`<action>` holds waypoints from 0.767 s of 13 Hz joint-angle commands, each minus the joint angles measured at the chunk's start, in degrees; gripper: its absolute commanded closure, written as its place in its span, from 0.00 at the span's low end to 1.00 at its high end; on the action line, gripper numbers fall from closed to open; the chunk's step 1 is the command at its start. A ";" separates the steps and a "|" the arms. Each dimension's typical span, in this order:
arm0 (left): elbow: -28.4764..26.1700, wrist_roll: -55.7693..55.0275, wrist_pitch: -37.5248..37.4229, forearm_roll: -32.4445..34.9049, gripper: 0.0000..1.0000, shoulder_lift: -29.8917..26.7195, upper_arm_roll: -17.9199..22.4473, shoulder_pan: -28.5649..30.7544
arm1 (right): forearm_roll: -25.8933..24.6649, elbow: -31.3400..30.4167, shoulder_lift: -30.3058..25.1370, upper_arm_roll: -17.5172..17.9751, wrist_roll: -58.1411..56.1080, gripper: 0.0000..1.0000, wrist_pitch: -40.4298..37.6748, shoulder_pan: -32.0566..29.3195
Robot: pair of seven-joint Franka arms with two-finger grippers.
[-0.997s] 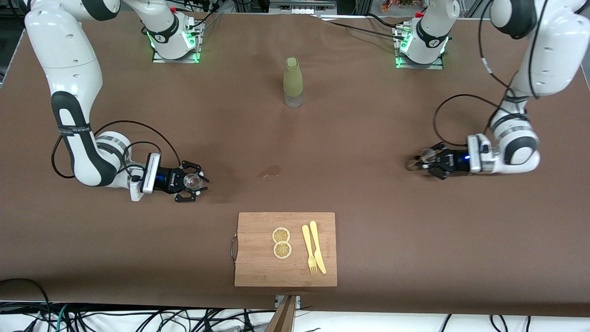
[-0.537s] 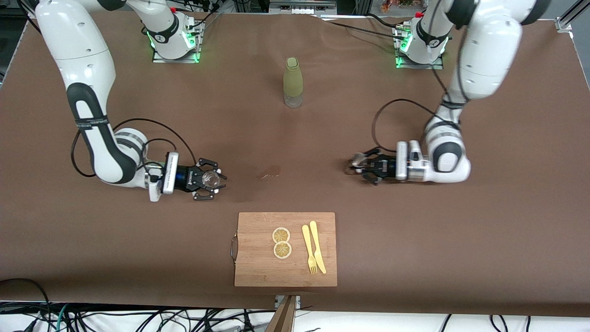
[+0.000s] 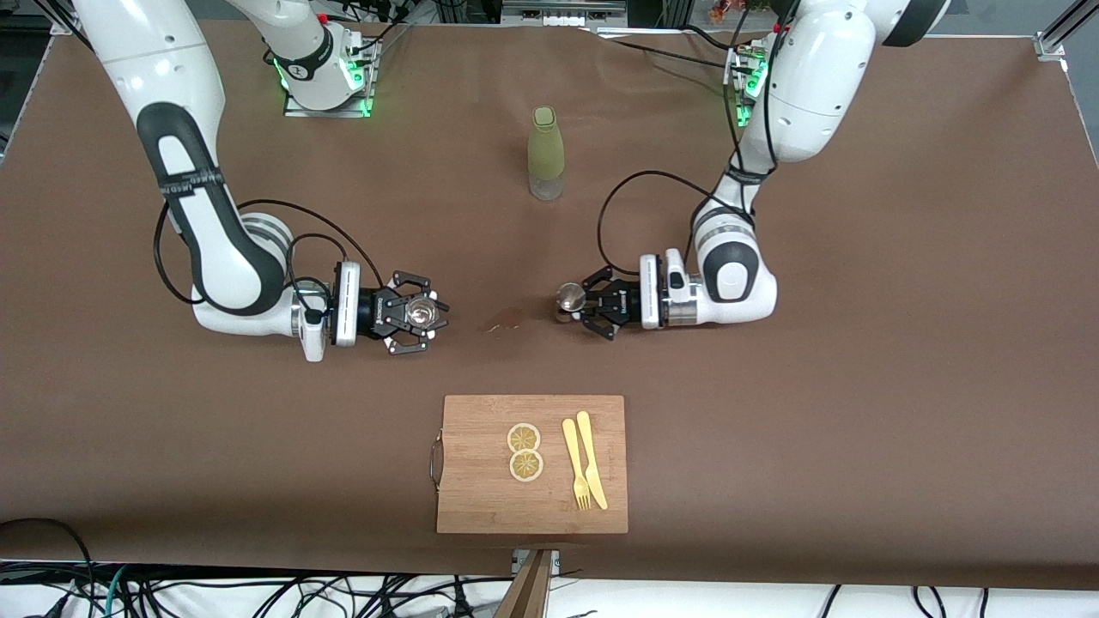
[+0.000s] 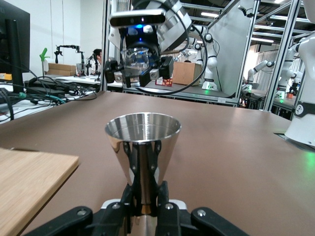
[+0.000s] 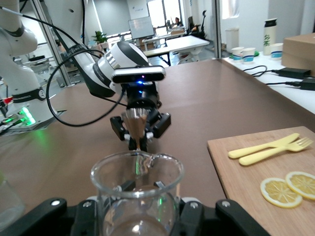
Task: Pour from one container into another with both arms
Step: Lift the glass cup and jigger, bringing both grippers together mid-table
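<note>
The clear glass tumbler (image 3: 419, 312) stands upright in my right gripper (image 3: 415, 314), which is shut on it above the table toward the right arm's end. In the right wrist view the tumbler (image 5: 136, 194) fills the foreground between the black fingers (image 5: 191, 216). My left gripper (image 3: 579, 307) is shut on the narrow waist of the silvery jigger (image 3: 568, 297), which it holds upright with the mouth up. The left wrist view shows the jigger (image 4: 142, 142) close by and the tumbler (image 4: 135, 58) facing it, farther off. The two containers are apart, on either side of a dark stain (image 3: 502, 319).
An olive-green bottle (image 3: 545, 153) stands farther from the front camera, between the two bases. A wooden cutting board (image 3: 481, 429) lies nearer the camera with two lemon slices (image 3: 525, 451) and a yellow fork and knife (image 3: 585, 460) on it.
Both arms have swung toward the middle of the table with their containers. The left arm travelled much farther than the right. Both grips are unchanged.
</note>
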 commanded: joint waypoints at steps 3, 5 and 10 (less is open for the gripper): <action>10.87 -1.61 2.38 -6.48 1.00 8.28 0.11 -4.86 | -4.38 -7.49 -10.61 0.46 6.21 0.73 2.78 1.86; 12.02 -2.74 4.75 -7.02 1.00 8.64 0.11 -6.00 | -7.00 -8.99 -13.51 1.42 8.67 0.73 5.84 2.83; 13.25 -3.98 7.65 -8.06 1.00 8.73 0.11 -7.41 | -14.46 -10.93 -18.27 2.75 17.79 0.73 10.51 4.86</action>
